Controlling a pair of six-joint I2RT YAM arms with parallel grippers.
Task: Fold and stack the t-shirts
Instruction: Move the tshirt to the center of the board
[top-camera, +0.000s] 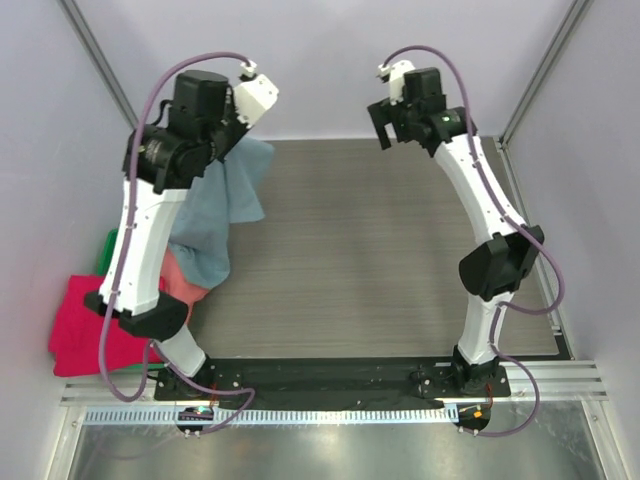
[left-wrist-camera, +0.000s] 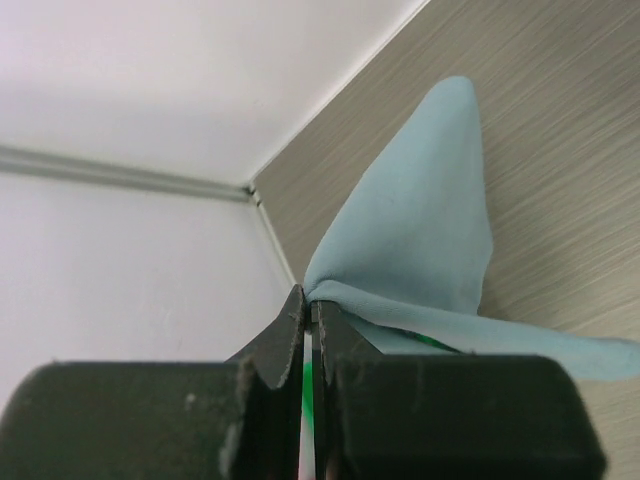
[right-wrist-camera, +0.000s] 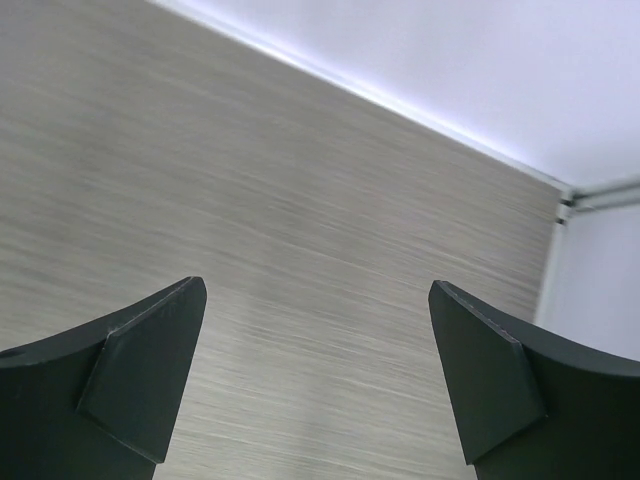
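My left gripper is shut on a pinch of the slate-blue t-shirt and holds it lifted at the table's back left. From there the blue t-shirt hangs down in a bunched drape beside the left arm. Under its lower end lies the salmon-pink t-shirt, partly hidden by the arm. The crimson-pink t-shirt lies folded at the left edge. My right gripper stands open over bare table, raised at the back right, with nothing between its fingers.
A green plastic bin peeks out behind the left arm, at the left wall. The grey wood-grain table is walled by white panels on three sides. The arm bases stand along the near edge.
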